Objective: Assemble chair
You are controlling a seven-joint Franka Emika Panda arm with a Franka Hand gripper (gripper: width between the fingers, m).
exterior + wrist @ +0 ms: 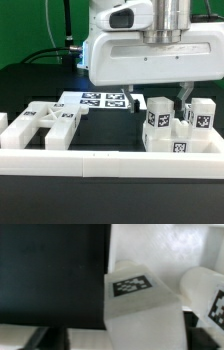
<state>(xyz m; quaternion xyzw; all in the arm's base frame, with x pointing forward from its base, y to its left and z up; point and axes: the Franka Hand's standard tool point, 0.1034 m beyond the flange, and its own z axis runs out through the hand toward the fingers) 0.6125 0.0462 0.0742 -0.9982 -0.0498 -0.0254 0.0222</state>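
Note:
The chair lies in loose white tagged parts. A cube-ended leg (158, 116) stands upright in a cluster at the exterior view's right, beside two more tagged blocks (200, 115). My gripper (162, 100) hangs straight over that leg, one finger on each side of its top. In the wrist view the leg (135, 297) with its tag runs down between the dark fingers (50, 336). A strip of gap shows beside it, so the gripper (125, 335) is open around it. A second leg (205, 297) stands close by.
A cut-out frame part (45, 122) lies at the exterior view's left. The marker board (100, 100) lies flat behind the middle. A long white border rail (100, 160) runs along the front edge. Cables hang at the back.

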